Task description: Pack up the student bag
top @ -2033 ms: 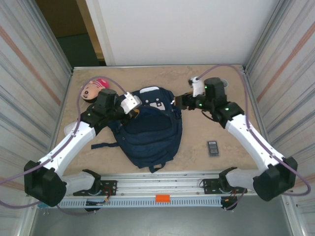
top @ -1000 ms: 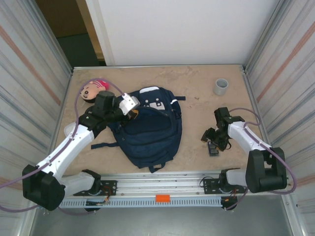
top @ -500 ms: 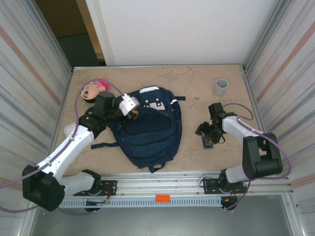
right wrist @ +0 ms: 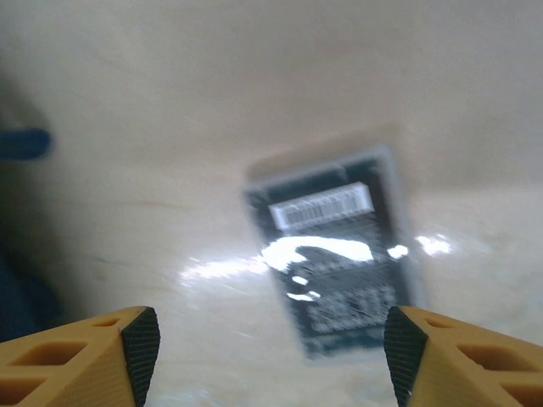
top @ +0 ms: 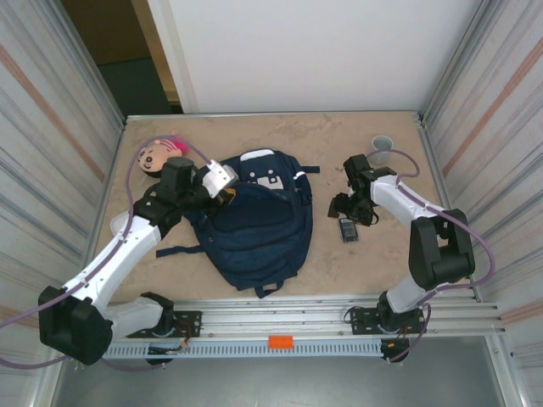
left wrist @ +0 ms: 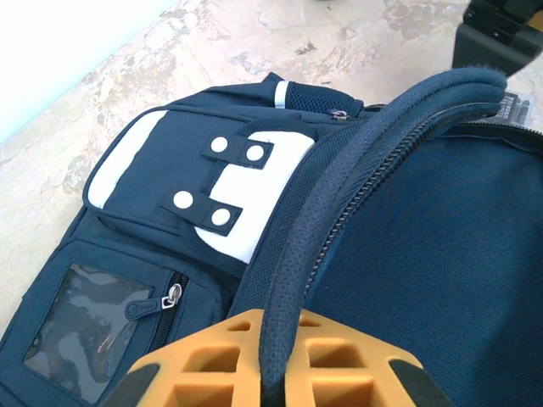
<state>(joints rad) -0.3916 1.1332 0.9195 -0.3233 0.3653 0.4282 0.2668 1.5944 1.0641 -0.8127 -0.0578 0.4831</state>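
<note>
The student bag, navy blue with white patches near its top, lies flat in the middle of the table. My left gripper is at its upper left, shut on the padded rim along the zipper, and holds that rim raised. In the left wrist view the rim runs between the orange fingers of the left gripper. My right gripper hovers right of the bag, open, above a small dark flat packet on the table. In the right wrist view the packet is blurred, lying beyond the wide-spread tips of the right gripper.
A doll head with pink hair lies at the far left behind the left arm. A grey cup stands at the back right, partly behind the right arm. Corrugated walls close in both sides. A loose strap trails left of the bag.
The right arm has swung from the near right toward the bag, and the dark packet has shifted up and left with it. The left gripper keeps its hold on the rim.
</note>
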